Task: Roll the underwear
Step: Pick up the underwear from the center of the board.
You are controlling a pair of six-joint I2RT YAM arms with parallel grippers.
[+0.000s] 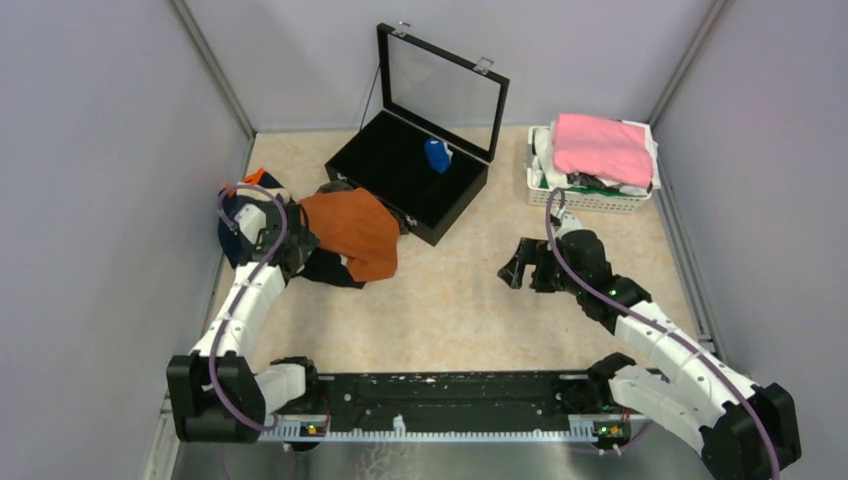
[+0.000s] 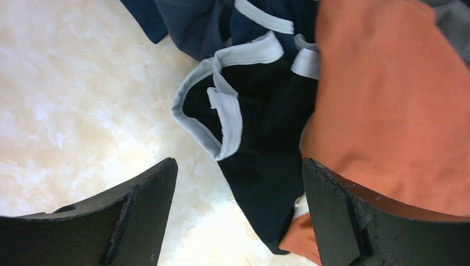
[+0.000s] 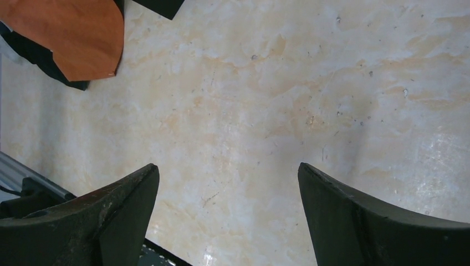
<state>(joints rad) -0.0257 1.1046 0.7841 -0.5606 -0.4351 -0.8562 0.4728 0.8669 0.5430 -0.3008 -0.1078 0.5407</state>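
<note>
A pile of underwear lies at the table's left. The rust-orange pair [image 1: 352, 232] is on top, a black pair with white waistband [image 1: 330, 270] under it, navy pieces [image 1: 232, 240] at the far left. My left gripper [image 1: 296, 250] is open and empty, hovering over the pile's near-left edge. In the left wrist view the black pair [image 2: 260, 133] and the orange pair [image 2: 388, 105] lie between and beyond the open fingers [image 2: 144, 199]. A rolled royal blue pair [image 1: 437, 154] sits inside the black case. My right gripper [image 1: 512, 270] is open and empty over bare table [image 3: 266, 111].
An open black case [image 1: 380, 165] with a raised glass lid [image 1: 440, 85] stands at the back centre. A white basket [image 1: 590, 200] at the back right holds a pink folded cloth [image 1: 602, 147] and white items. Grey walls enclose the table.
</note>
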